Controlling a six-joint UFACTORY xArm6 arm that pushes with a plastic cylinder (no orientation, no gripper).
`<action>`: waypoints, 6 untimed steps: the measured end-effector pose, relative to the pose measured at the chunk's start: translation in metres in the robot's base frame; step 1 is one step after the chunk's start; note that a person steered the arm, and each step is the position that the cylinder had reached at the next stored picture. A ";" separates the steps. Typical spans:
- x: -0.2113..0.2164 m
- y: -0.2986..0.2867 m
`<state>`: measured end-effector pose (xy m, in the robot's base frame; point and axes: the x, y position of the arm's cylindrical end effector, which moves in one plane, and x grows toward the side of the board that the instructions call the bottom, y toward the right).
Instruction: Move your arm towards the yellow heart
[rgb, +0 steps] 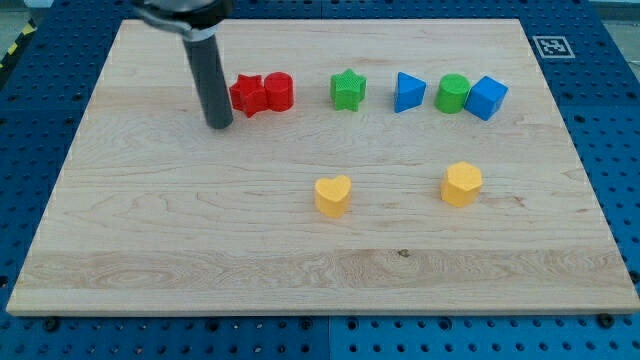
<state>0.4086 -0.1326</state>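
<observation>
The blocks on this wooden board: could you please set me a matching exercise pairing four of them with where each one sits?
Column one:
1. yellow heart
2. blue cube
3. green star
4. red star

Column two:
A. at the right end of the top row, touching the green cylinder
B. just right of my tip, touching the red cylinder
C. in the lower row, left of the yellow hexagon
D. in the top row, between the red cylinder and the blue triangle

Pairs: 1-C, 2-A, 3-D, 4-B
</observation>
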 end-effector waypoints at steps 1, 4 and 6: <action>0.059 0.006; 0.187 0.206; 0.174 0.237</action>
